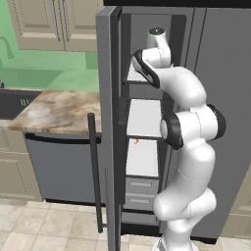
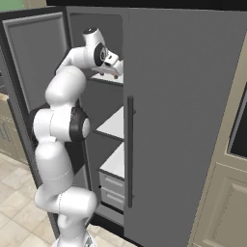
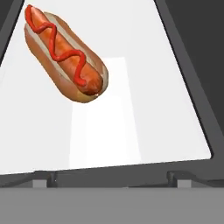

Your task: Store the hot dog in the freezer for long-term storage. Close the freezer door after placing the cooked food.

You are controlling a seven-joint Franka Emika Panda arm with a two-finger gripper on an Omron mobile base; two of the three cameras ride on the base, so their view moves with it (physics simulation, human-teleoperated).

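Glossy sausage-in-bun hot dog lies on smooth white shelf; end effector spread apart.

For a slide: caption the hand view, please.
Hot dog lying on a white freezer shelf, below the open gripper.

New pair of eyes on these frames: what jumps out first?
The hot dog, with its red ketchup zigzag, lies on a white freezer shelf in the hand view, free of the claw. In the base views the white arm reaches up into the freezer. The freezer door stands wide open.
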